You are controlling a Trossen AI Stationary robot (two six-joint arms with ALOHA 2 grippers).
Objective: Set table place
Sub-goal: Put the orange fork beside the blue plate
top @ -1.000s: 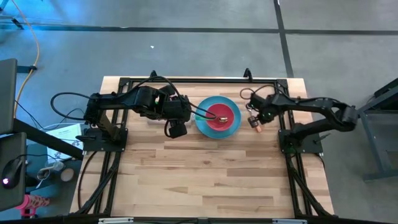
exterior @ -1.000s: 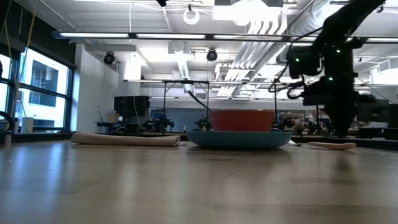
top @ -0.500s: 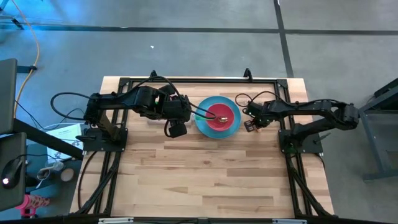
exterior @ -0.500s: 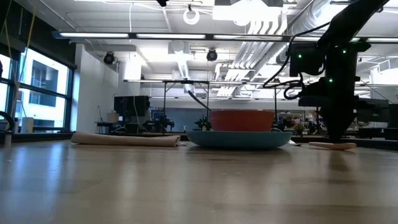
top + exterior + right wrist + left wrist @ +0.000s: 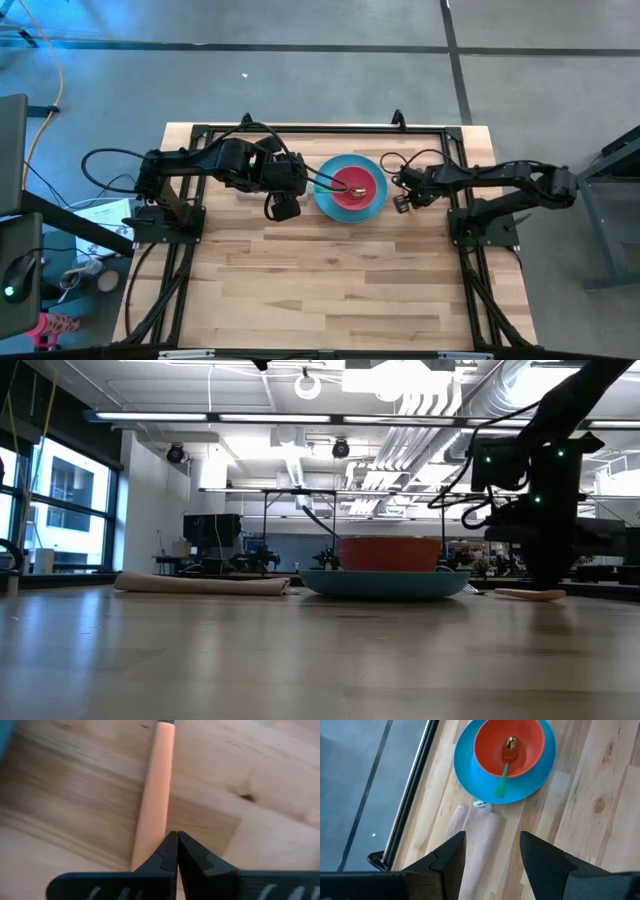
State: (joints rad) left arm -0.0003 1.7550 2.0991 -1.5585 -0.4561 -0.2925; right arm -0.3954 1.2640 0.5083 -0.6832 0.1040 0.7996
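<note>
Red bowl (image 5: 509, 747) sits on blue plate (image 5: 470, 775) on the table (image 5: 330, 280); green-handled spoon (image 5: 503, 772) rests in the bowl. Beige napkin (image 5: 477, 845) lies flat just beside the plate. Orange-handled fork (image 5: 155, 795) lies flat on the opposite side.

Arms: we see two dark, near-black jointed arms, chunky at the joints and slimmer along the links.
Cables: we catch black cables looping off both arms, one wide loop by the left arm's base, smaller curls near the right wrist.
Bases: we make out each arm bolted onto black metal framing.
Lights: we spot small green lights glowing on the right arm's wrist housing in the low view.
Left hand (image 5: 492, 852): we see two broad matte black fingers with angular, faceted faces.
Right hand (image 5: 174, 851): we see two black fingers tapering to narrow tips with a stepped notch along their inner edges.
</note>
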